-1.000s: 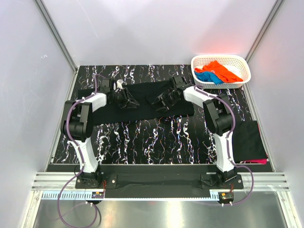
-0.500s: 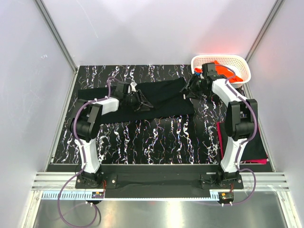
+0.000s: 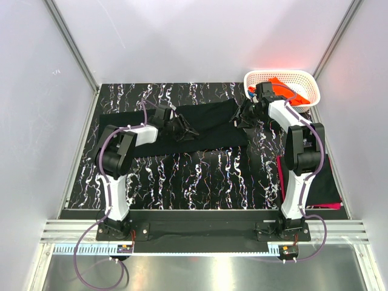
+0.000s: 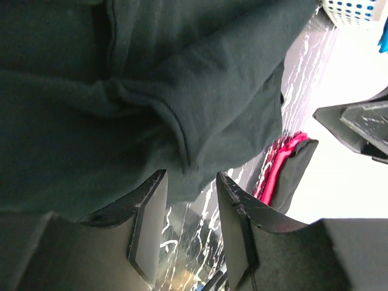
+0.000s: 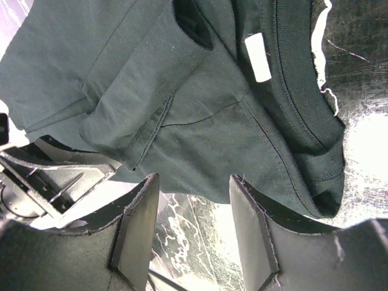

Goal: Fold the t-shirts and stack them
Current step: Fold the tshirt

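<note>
Left claw [image 4: 191,179] and right claw [image 5: 194,180]: both part-open and empty, poised at the black shirt [image 3: 209,121], which lies creased across the rear tabletop [image 3: 200,176]. Risk: a pinch that catches only one layer, or unequal pulls, would skew the fold. The right arm may nudge the basket [image 3: 306,77].

Top view: high at near edge, facing down over whole table [image 3: 200,176]. Wrist views: close above black shirt [image 3: 209,124], shared by all three.
</note>
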Robot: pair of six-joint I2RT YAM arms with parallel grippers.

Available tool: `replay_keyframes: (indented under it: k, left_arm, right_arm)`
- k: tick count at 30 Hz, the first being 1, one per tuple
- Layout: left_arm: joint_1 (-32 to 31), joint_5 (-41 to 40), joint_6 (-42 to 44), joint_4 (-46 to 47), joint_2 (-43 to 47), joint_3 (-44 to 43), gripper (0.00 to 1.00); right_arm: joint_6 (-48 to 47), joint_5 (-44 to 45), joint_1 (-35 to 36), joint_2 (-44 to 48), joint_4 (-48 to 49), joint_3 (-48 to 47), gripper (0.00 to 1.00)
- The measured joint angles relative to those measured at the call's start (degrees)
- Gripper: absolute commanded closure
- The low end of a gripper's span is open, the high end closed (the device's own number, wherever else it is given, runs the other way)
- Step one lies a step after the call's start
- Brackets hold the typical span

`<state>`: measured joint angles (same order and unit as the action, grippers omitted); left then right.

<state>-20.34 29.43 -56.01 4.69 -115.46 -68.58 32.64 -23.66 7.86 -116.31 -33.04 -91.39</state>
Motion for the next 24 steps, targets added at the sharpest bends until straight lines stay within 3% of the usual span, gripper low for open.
replay_keyframes:
  k: [8, 11, 13, 15, 16, 18, 21, 24]
  left_arm:
    - [-2.05, -0.79, -2.60, 0.22, -3.52, -3.28, 0.61]
    - [-2.62, -0.74, -3.82, 1.18, -4.09, -3.82, 0.69]
    - [-2.84, -0.57, -4.83, 2.12, -4.39, -3.85, 0.85]
    - [-2.84, -0.31, -6.10, 3.21, -4.68, -3.85, 0.93]
    - [-2.82, -0.13, -6.56, 3.80, -4.74, -3.85, 1.00]
    - [-2.73, 0.15, -7.54, 4.68, -4.76, -4.02, 1.00]
    - [-2.25, 0.61, -9.35, 7.13, -4.76, -4.57, 1.00]
    - [-1.46, 1.33, -11.93, 10.16, -4.79, -4.79, 1.00]
  right_arm:
    - [-0.37, -0.09, 0.00, 0.00, 0.00, 0.00, 0.43]
    - [-0.44, -0.48, 0.00, -0.09, 0.02, 0.00, 0.44]
    - [-0.44, -0.98, 0.00, -0.26, 0.11, 0.00, 0.44]
    - [-0.42, -1.31, 0.00, -0.76, 0.24, 0.00, 0.45]
    - [-0.39, -1.42, 0.00, -1.11, 0.22, 0.00, 0.46]
    - [-0.31, -1.55, 0.00, -1.97, 0.28, 0.00, 0.50]
    - [0.22, -2.10, 0.00, -3.69, 0.31, -0.46, 0.67]
    - [1.07, -2.69, 0.00, -5.46, 0.66, -1.33, 0.70]
